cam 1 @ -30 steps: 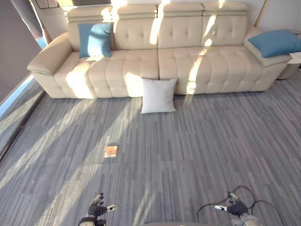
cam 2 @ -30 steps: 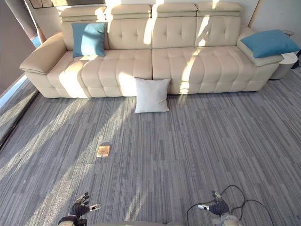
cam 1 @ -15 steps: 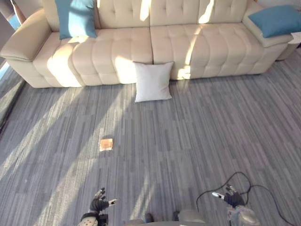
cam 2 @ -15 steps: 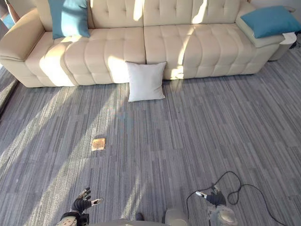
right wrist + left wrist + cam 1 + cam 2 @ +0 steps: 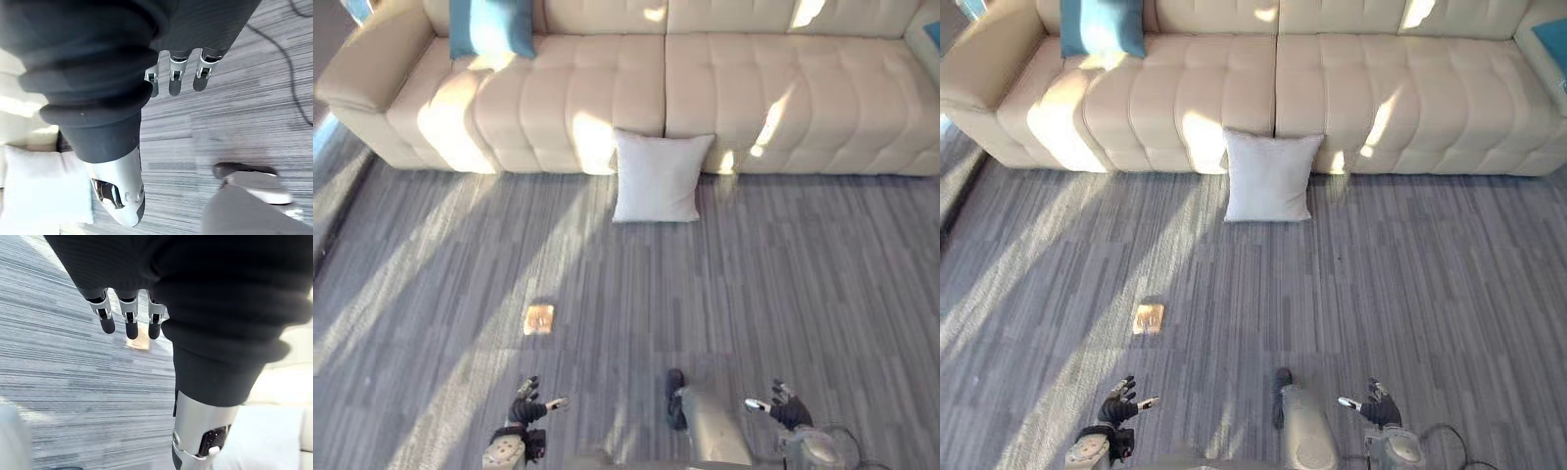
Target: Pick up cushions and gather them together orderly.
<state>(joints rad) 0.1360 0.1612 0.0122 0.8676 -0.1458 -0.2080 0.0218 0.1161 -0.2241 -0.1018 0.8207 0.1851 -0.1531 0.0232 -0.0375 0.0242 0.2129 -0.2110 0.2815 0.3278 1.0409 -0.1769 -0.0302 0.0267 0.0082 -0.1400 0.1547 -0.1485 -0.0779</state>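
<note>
Left eye view: white cushion (image 5: 661, 177) against sofa (image 5: 783, 108) front; blue cushion (image 5: 491, 24) cut off; left hand (image 5: 530, 405), right hand (image 5: 787, 410) straight-fingered, seemingly empty.

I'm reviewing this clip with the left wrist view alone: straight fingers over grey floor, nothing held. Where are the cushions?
Observer: A white cushion stands on the floor, leaning against the front of the cream sofa near its middle.
Reviewer: Any on the sofa itself?
Observer: A blue cushion sits on the seat toward the robot's left end, against the backrest.
Reviewer: And the right hand?
Observer: The right hand hangs low over the floor with straight fingers, holding nothing, well short of the white cushion.
</note>
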